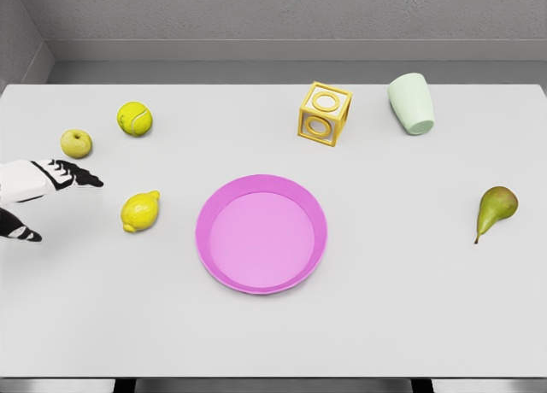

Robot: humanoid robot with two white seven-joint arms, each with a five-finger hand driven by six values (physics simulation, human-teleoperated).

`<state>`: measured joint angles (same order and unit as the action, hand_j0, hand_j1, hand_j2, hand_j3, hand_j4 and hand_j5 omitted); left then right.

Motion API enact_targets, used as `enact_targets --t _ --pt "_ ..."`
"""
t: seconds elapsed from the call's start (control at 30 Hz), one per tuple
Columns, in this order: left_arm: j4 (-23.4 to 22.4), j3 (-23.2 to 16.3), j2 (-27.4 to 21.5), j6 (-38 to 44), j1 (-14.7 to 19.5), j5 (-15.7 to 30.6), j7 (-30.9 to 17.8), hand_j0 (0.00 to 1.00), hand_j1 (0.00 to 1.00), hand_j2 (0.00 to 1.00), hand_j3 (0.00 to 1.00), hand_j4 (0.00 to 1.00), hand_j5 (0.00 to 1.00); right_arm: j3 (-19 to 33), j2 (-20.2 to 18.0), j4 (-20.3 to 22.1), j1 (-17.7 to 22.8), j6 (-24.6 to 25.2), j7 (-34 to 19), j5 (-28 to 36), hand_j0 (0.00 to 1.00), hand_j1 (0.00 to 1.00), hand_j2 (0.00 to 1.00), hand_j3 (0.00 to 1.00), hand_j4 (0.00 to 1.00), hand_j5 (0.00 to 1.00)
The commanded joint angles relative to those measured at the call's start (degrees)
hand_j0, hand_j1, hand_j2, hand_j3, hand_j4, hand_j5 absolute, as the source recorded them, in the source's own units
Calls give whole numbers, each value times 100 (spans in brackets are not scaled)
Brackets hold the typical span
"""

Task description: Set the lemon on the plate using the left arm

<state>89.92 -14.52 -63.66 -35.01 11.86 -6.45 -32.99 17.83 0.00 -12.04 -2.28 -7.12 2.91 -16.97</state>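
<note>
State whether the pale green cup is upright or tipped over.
Tipped over: the cup lies on its side on the table, its side wall facing the camera.

A bright yellow oval lemon [140, 211] had a dimpled, evenly coloured skin. At its three o'clock, the round shallow plate [261, 232] was magenta-pink at the rim and a paler lilac-pink inside. At the lemon's twelve o'clock, a yellow-green fuzzy tennis ball [135, 118] bore a faint pale seam line. At eleven o'clock, the small round apple [76, 143] was pale yellow-green. The open-frame cube [325, 113] was golden yellow with ring patterns on its faces. The tipped plastic cup [411, 103] was pale mint green. The pear [496, 208] was olive green, shading brownish. The left hand [38, 192] was white with black markings. The smooth flat table [393, 325] was light grey.
</note>
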Motion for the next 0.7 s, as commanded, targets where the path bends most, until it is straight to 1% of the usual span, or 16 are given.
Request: enact_targets --t 0.0,0.03,0.1,0.17,0.2,0.27,0.37,0.43,0.57,0.67 --pt "-27 -718 38 1 123 -58 -67 100 100 100 100 100 100 1 0 0 0 1 -1 1 100 100 100 100 100 100" --pt "-27 -1026 64 1 422 -120 -67 100 100 100 100 100 100 1 0 0 0 1 -1 1 100 100 100 100 100 100" --pt "-36 -1448 275 1 888 -339 -67 100 100 100 100 100 100 1 0 0 0 1 -1 1 100 100 100 100 100 100" --pt "-71 -1799 626 1 1301 -629 -67 100 100 100 100 100 100 1 0 0 0 1 -1 1 100 100 100 100 100 100" --pt "-106 -2063 837 1 1512 -805 -84 100 100 100 100 100 100 1 0 0 0 1 -1 1 100 100 100 100 100 100" --pt "-659 -2309 1267 1 1846 -1069 -84 100 100 100 100 100 100 1 0 0 0 1 -1 1 100 100 100 100 100 100" --pt "-748 -2318 1470 1 1873 -1403 -84 100 100 100 100 100 100 -8 0 0 0 1 -1 1 100 100 100 100 100 100" --pt "-765 -2318 1505 1 1899 -1429 -84 100 100 100 100 100 100 1 0 0 0 1 -1 1 100 100 100 100 100 100" --pt "-1029 -2318 1593 1 1996 -1438 -84 100 100 100 100 100 100 1 0 0 0 1 -1 1 100 100 100 100 100 100" --pt "-1020 -2318 1690 1 2031 -1465 -84 100 100 100 100 100 100 1 0 0 0 1 -1 1 100 100 100 100 100 100"
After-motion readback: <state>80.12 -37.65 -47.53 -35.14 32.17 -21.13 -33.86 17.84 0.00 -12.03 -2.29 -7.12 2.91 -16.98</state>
